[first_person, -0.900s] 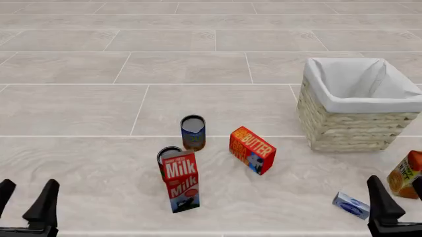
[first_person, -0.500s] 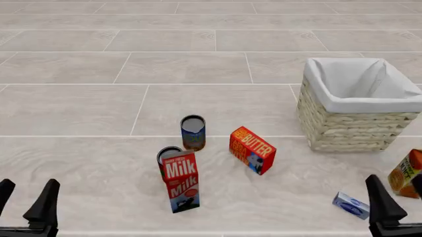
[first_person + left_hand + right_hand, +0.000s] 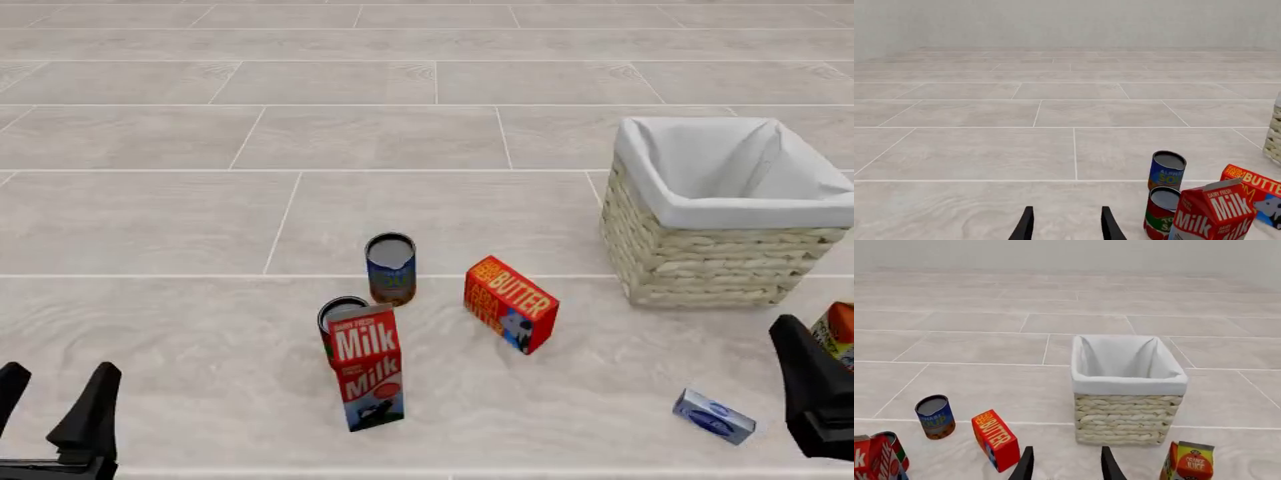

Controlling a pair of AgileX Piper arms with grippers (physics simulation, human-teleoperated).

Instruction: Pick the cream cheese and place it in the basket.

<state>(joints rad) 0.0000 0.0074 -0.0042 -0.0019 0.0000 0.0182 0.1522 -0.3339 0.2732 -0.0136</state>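
The right gripper [image 3: 1064, 465] shows only its two dark fingertips [image 3: 1026, 466], spread apart with bare floor between them. Straight ahead of it stands the basket [image 3: 1127, 412], woven straw with a white cloth lining folded over its rim. An orange juice carton [image 3: 1187, 462] sits close off one fingertip; off the other stand the red butter box [image 3: 996, 440], a blue soup can [image 3: 935, 416], a red can [image 3: 892, 446] and a milk carton [image 3: 867, 459] partly cut by the frame edge.
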